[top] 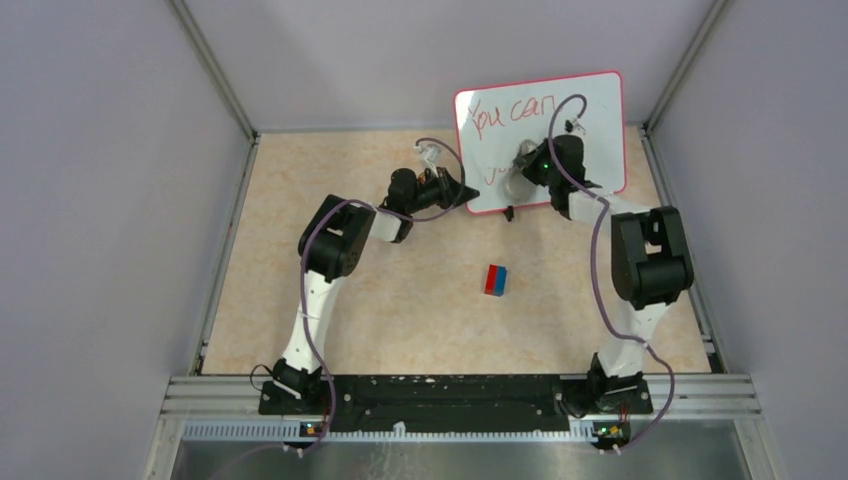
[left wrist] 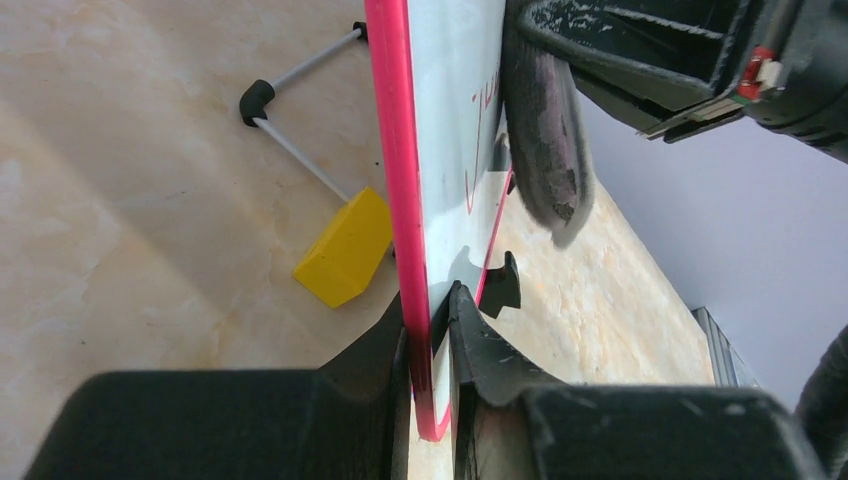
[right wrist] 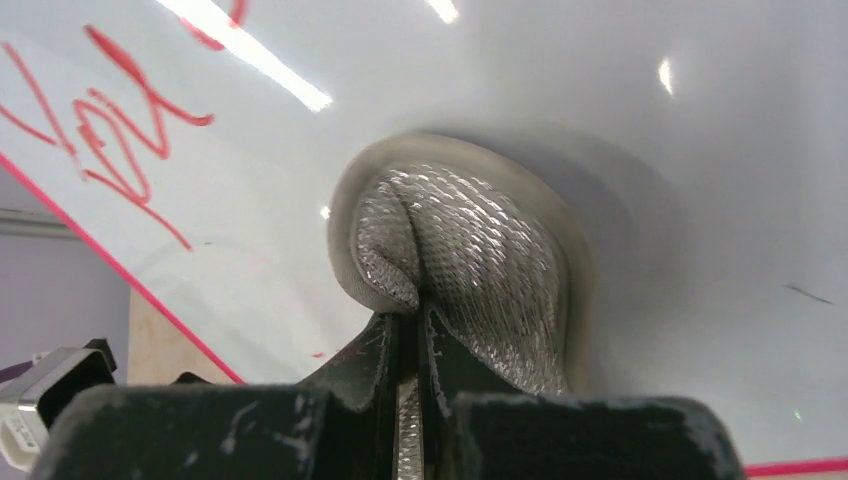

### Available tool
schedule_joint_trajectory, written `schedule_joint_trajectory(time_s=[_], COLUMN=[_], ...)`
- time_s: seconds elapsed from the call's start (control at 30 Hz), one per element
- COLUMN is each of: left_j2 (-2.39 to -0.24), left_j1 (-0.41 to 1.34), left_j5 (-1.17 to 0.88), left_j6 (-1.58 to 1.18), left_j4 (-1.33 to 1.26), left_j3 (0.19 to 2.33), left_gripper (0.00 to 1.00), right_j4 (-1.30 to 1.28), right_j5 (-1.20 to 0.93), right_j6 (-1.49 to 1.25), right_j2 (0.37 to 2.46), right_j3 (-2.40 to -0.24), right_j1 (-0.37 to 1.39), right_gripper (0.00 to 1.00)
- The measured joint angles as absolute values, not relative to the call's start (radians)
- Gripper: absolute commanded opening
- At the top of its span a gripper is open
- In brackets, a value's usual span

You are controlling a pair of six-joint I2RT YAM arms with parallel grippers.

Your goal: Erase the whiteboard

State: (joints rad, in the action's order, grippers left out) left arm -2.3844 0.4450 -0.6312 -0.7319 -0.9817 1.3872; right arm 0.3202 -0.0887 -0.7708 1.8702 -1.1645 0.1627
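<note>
Left claw [left wrist: 430, 335] is clamped on the whiteboard's [top: 600, 110] left edge, right claw [right wrist: 408, 335] on a grey cloth [right wrist: 480, 250] pressed against it. The whiteboard is stood upright near the desk's [top: 380, 300] far-right corner, long axis left-right, writing faced toward the near edge.

Beige desk [top: 400, 310]: whiteboard [top: 605, 120] stands far right; red/blue block [top: 496, 280] near ctr; yellow wedge [left wrist: 345, 248], maybe a stand foot, behind board.
</note>
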Motion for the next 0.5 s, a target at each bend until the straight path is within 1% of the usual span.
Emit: schedule_joint_trajectory(time_s=[0.13,0.3,0.37,0.5], left_j2=[-2.384,-2.384,-2.384,-2.384], left_j1=[0.442,0.44,0.44,0.44], left_j5=[-0.631,-0.636,-0.636,-0.632], left_j6=[-0.731,-0.73,-0.731,-0.731], left_j4=[-0.979,-0.974,-0.972,-0.975], left_j3=[1.387,1.386,1.386,1.386], left_gripper=[0.0,0.0,0.0,0.0], right_j4=[0.307,0.316,0.306,0.323], right_j5=[-0.044,-0.062,-0.068,-0.113], right_j6=[-0.77,-0.771,-0.77,-0.775], right_j2=[1.905,1.943,1.948,1.94], right_j3=[-1.248,-1.291,-1.29,-1.257], right_j1=[0.265,0.387,0.402,0.355], right_gripper=[0.0,0.0,0.0,0.0])
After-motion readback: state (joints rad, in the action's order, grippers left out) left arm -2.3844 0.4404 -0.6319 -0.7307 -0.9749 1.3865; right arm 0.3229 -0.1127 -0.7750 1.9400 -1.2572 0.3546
